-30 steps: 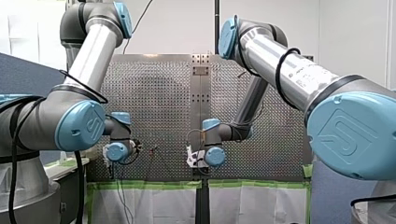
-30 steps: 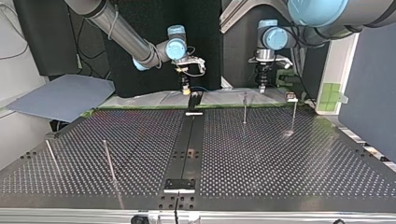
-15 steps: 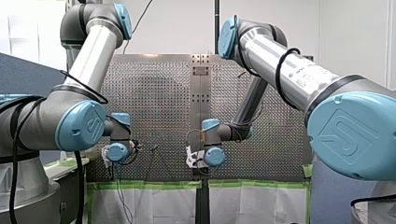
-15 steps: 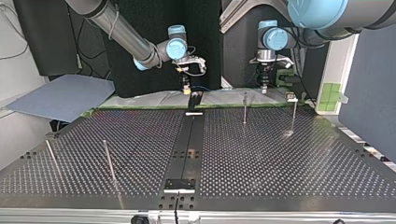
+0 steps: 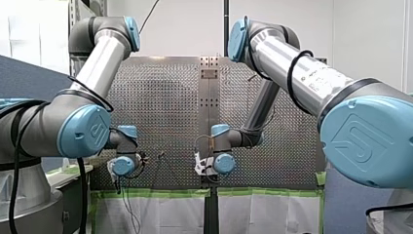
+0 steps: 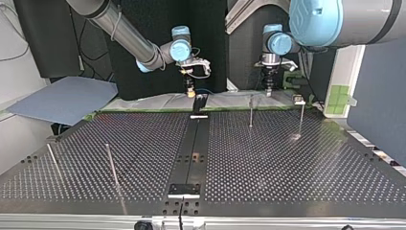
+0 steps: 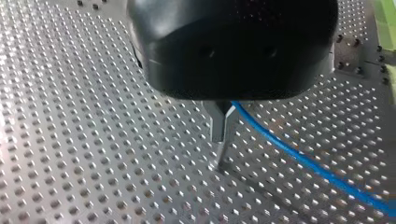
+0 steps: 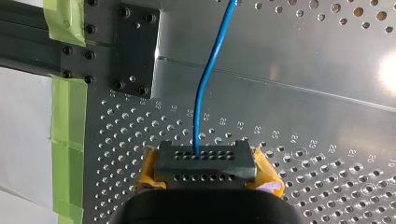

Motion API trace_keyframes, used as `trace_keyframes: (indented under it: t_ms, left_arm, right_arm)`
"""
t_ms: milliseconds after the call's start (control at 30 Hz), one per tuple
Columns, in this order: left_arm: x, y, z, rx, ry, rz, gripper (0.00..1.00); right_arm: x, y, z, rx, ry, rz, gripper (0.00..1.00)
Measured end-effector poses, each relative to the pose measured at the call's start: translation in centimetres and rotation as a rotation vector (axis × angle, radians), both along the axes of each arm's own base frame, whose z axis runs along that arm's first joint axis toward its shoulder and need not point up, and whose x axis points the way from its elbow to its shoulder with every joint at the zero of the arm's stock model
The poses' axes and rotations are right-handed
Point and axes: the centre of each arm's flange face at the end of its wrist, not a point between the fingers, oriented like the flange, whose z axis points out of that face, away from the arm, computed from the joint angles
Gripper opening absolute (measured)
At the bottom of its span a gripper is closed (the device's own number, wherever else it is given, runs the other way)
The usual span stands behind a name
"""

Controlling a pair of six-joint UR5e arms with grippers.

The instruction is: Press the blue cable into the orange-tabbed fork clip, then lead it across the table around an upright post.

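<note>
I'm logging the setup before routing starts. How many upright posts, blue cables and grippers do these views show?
Upright posts: 4
Blue cable: 1
Grippers: 2, my left gripper and my right gripper
Total: 7

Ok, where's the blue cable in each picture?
Front view: too small to tell.
Top view: too small to tell.
Left wrist view: blue cable runs over the table beside my left pincer.
Right wrist view: held in my right pincer, leading ahead.
Shared: the table's holes.
</note>
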Motion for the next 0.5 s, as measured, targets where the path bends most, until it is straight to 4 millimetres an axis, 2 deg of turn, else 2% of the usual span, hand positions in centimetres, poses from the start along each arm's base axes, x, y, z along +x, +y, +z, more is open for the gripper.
trace_keyframes:
  t_ms: [267,500]
  left_arm:
    - [-0.27,0.15,-0.84,0.007,0.018,0.005,0.0]
    - [0.64,-0.08,-0.6,0.001,0.008,-0.014,0.0]
  right_arm:
    - [0.0,-0.01,0.0,-0.001,0.002,0.001,0.0]
    - [-0.01,-0.01,0.0,-0.001,0.002,0.0,0.0]
